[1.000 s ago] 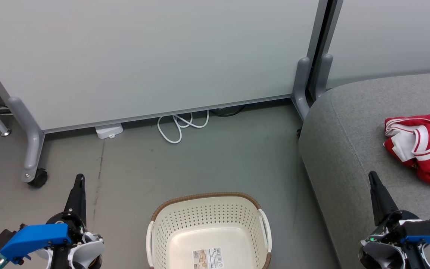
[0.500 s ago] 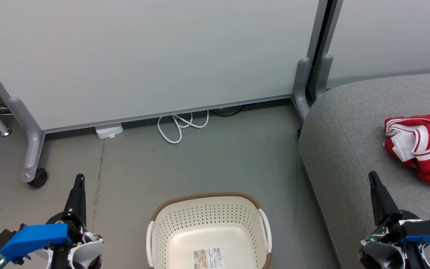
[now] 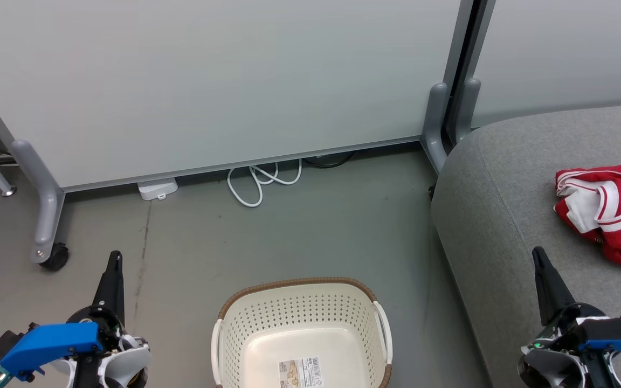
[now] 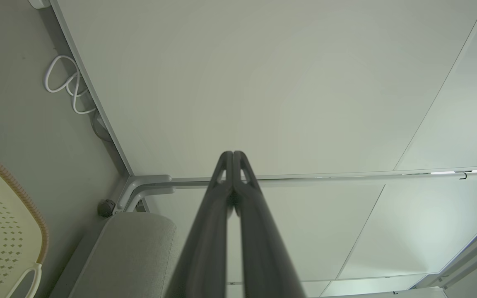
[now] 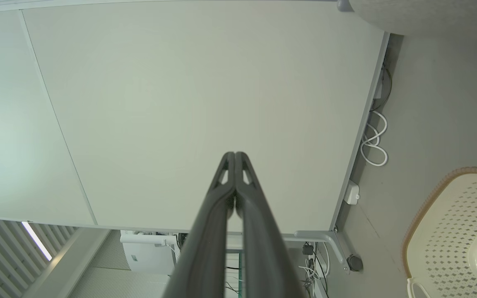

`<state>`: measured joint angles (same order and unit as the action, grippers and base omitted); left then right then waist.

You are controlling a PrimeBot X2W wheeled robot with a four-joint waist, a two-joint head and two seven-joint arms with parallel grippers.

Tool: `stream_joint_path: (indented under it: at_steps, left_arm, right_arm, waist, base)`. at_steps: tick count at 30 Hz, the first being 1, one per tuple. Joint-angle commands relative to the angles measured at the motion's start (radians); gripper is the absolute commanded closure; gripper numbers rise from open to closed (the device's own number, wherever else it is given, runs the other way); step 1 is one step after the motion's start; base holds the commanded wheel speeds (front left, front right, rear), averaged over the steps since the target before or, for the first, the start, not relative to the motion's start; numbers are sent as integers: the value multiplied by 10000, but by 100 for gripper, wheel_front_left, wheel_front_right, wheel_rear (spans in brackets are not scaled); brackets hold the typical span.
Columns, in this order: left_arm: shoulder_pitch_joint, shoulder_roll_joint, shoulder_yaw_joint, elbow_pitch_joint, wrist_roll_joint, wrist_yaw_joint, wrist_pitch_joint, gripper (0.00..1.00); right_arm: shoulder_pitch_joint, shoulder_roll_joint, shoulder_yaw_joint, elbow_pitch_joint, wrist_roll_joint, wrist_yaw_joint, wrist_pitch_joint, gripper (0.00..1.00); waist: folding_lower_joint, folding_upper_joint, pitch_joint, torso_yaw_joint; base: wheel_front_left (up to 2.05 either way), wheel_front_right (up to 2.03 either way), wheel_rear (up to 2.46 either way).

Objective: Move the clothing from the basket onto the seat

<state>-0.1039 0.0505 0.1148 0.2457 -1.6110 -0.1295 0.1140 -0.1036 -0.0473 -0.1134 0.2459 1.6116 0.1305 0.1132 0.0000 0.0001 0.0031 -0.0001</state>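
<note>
- The left gripper [image 3: 115, 260], at 8 o'clock in the head view, hangs over the floor [image 3: 289, 231] with its fingers pressed together, exactly as a second ago.
- The basket [image 3: 294, 282] stands on the floor at 6 o'clock, a label [image 3: 299, 373] on its bottom; it has not shifted.
- The clothing [image 3: 618, 215] lies crumpled on the seat [image 3: 504, 178] at 3 o'clock, unmoved.
- The right gripper [image 3: 538, 254], at 4 o'clock, is over the seat, fingers pressed together, apart from the clothing and unchanged.

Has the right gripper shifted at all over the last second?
No. In the head view the right gripper is at the same spot over the seat, its tip just as far below and left of the clothing.
</note>
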Motion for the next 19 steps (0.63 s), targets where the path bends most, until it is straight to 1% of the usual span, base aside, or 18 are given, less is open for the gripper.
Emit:
stream_joint_path:
  at_steps: [1,19]
  left_arm:
    - [-98,-9,23,-40,-30,-21,41,100]
    - [-98,-9,20,-41,-32,-21,39,100]
  right_arm:
    - [-99,-55,-16,-28,26,4,32,100]
    - [-100,-55,-15,-28,27,4,33,100]
  waist:
    - [0,-1,0,1]
    - [0,-1,0,1]
  base:
    - [0,0,0]
    - [0,0,0]
